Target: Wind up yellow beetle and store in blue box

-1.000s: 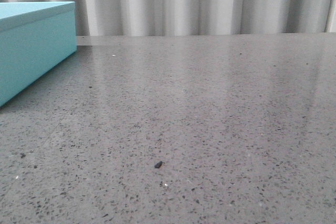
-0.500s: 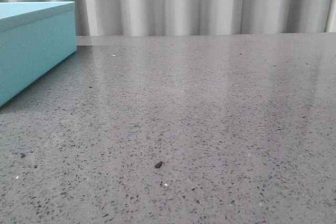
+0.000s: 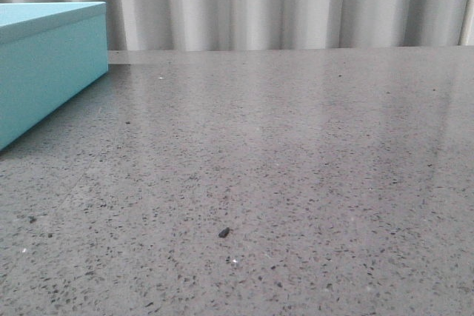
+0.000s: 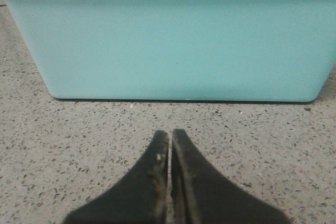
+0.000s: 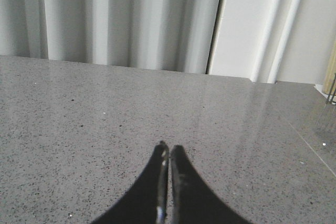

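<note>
The blue box [image 3: 44,64] stands closed at the far left of the grey speckled table in the front view. It fills the left wrist view [image 4: 173,35], a short way ahead of my left gripper [image 4: 170,134]. That gripper is shut and empty, low over the table. My right gripper [image 5: 169,148] is shut and empty over bare table, facing the curtain. The yellow beetle is out of view in every frame. Neither gripper shows in the front view.
A small dark speck [image 3: 224,232] lies on the table [image 3: 296,153] near the front middle. A pale pleated curtain [image 3: 281,5] hangs behind the table's far edge. The table's right edge and a thin metal thing [image 5: 331,85] show in the right wrist view.
</note>
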`<state>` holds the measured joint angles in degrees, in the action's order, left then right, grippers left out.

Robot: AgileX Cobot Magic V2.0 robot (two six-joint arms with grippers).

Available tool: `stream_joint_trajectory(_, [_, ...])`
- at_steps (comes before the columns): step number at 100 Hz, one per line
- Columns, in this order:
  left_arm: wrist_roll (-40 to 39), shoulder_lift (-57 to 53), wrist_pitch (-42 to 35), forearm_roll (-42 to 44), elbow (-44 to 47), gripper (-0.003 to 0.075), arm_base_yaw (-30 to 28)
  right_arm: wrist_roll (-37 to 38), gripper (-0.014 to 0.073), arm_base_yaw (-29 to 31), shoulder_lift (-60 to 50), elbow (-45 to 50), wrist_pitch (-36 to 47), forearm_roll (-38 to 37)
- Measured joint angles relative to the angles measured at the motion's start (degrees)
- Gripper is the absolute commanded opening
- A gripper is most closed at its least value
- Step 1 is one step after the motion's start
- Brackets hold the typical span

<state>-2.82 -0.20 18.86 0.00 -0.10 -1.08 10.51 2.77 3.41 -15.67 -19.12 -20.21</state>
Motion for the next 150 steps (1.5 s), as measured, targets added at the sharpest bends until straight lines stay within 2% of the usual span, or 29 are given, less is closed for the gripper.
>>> stream_joint_trajectory(11, [0.0, 0.0, 0.0, 0.0, 0.0, -0.0021, 0.0, 0.0, -0.0043, 0.0, 0.0, 2.6, 4.0, 1.0])
stream_joint_trajectory(27, [0.0, 0.0, 0.0, 0.0, 0.0, -0.0021, 0.0, -0.5, -0.0043, 0.0, 0.0, 9.7, 18.3, 6.7])
stream_joint_trajectory(42, [0.0, 0.0, 0.0, 0.0, 0.0, -0.0021, 0.0, -9.9, -0.0043, 0.0, -1.9, 15.9, 23.1, 18.7])
stream_joint_trajectory(55, [0.0, 0.0, 0.0, 0.0, 0.0, -0.0021, 0.0, -13.7, -0.0043, 1.4, -3.8, 16.2, 21.5, 22.9])
stream_joint_trajectory(71, [0.0, 0.0, 0.0, 0.0, 0.0, -0.0021, 0.0, -14.5, -0.0043, 4.7, -4.1, 16.2, 12.1, 23.1])
stream_joint_trajectory(91, [0.0, 0.0, 0.0, 0.0, 0.0, -0.0021, 0.0, -15.0, -0.0043, 5.1, -4.1, 16.2, 1.1, 23.0])
stream_joint_trajectory(150, [0.0, 0.0, 0.0, 0.0, 0.0, -0.0021, 0.0, -15.0, -0.0043, 5.1, -4.1, 16.2, 0.7, 22.7])
